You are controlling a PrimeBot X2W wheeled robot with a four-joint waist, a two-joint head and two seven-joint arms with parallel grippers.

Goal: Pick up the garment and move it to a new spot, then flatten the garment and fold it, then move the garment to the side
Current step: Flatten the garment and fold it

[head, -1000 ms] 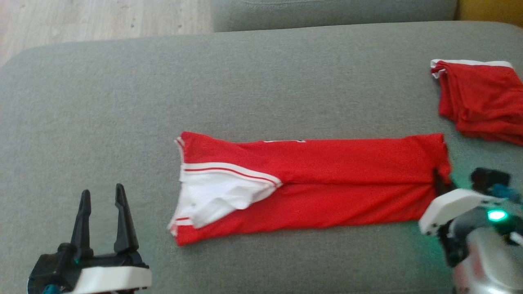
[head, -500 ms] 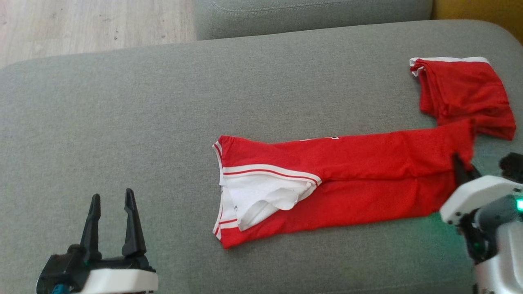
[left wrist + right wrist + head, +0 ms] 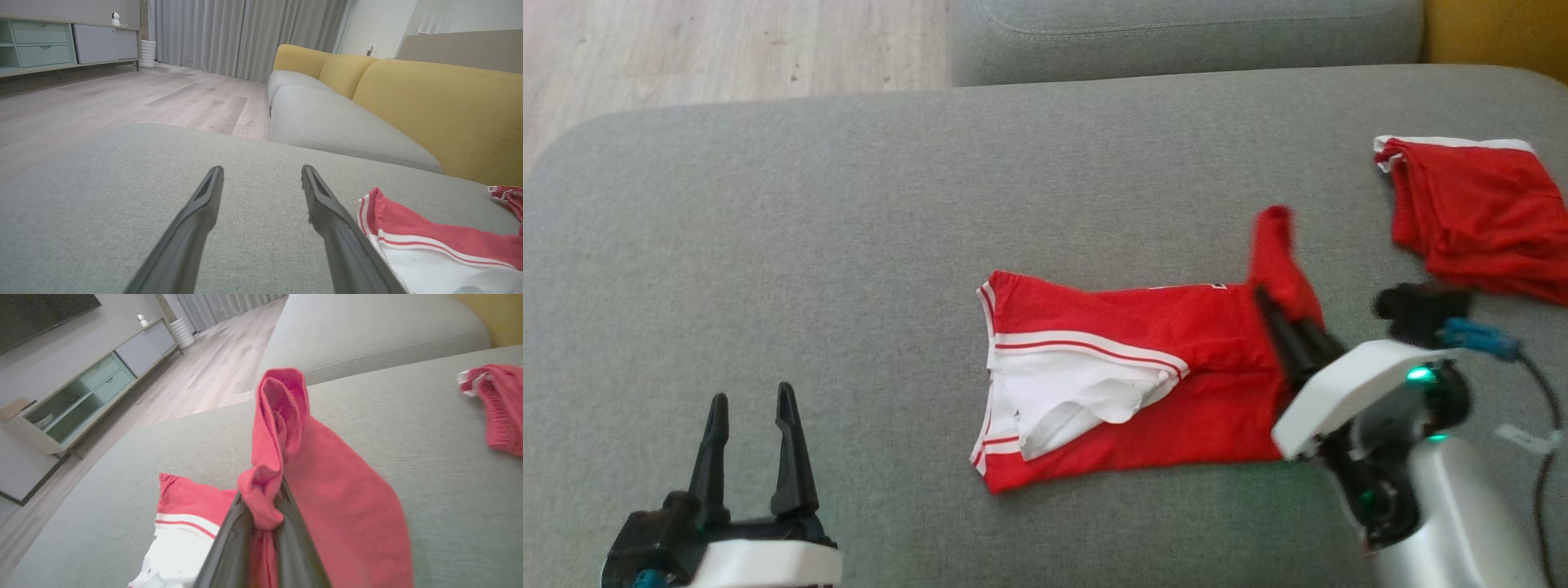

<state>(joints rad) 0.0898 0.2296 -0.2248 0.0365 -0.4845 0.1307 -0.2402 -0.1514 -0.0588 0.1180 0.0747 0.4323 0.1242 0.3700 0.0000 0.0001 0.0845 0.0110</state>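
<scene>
The red garment (image 3: 1143,359) with white trim is laid across the grey sofa cushion (image 3: 849,245), its white-banded end toward the left. Its right end is pinched between the closed fingers of the right hand (image 3: 1270,306) and held raised above the rest of the cloth. The left hand (image 3: 752,396) is seen spread wide and empty over bare cushion, well apart from the garment. A second red garment (image 3: 1474,212) is bunched at the far right.

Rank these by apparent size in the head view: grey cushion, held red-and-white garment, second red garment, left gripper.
1. grey cushion
2. red-and-white garment
3. second red garment and left gripper: they look alike, and the gripper is nearer the camera, so unranked.
</scene>
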